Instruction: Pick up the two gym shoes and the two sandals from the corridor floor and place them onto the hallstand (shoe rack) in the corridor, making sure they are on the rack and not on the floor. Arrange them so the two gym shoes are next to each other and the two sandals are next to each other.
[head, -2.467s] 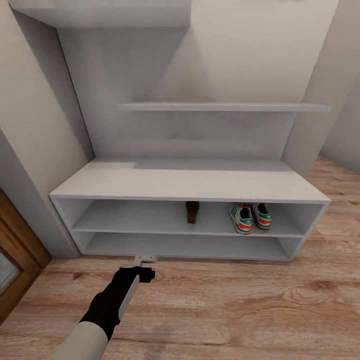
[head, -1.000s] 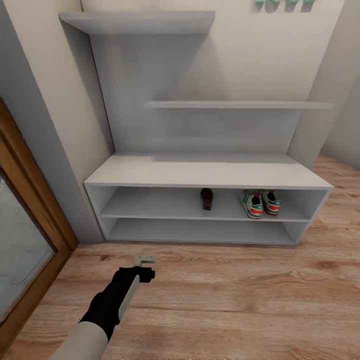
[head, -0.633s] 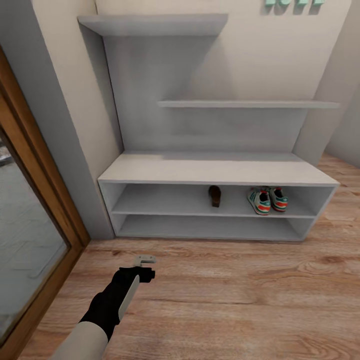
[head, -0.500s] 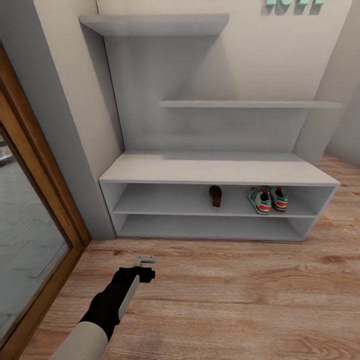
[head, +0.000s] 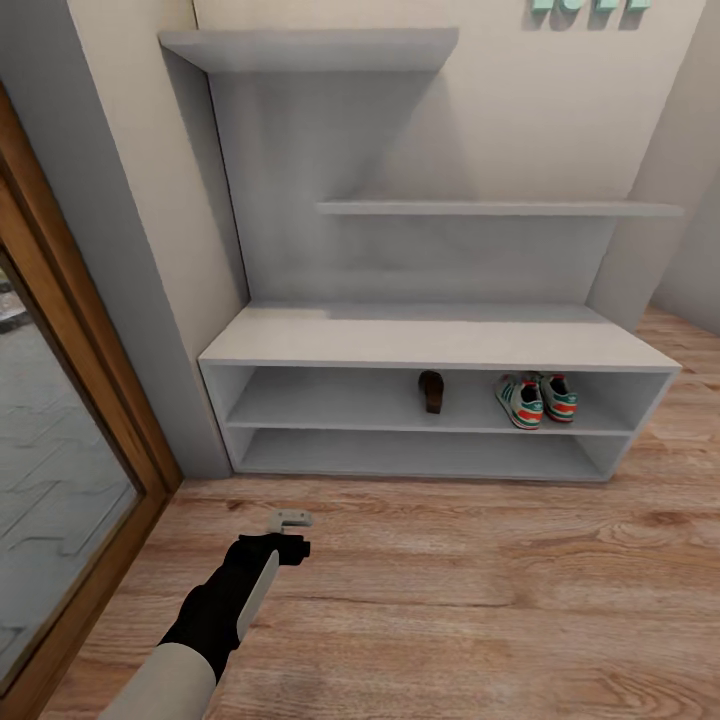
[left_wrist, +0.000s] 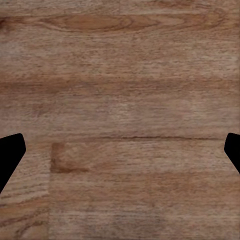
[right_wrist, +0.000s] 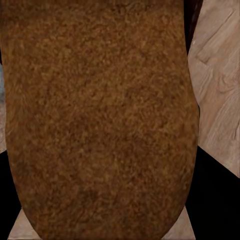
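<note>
**Second sandal in the right jaws, its mate already shelved**

The brown sandal sole (right_wrist: 97, 120) sits clamped between the right jaws — light, flat leather, flexible, best pinched across the sole's width. On the hallstand (head: 440, 340), the upper shelf carries the other sandal (head: 431, 390) at 12 o'clock and the gym shoes (head: 537, 398) at 1 o'clock. The left gripper (head: 291, 521) hangs wide open over the corridor floor (head: 480, 600), holding nothing.

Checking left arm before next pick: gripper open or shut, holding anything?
Open, empty: left gripper fingertips sit at opposite frame edges, with bare corridor floor between.
</note>
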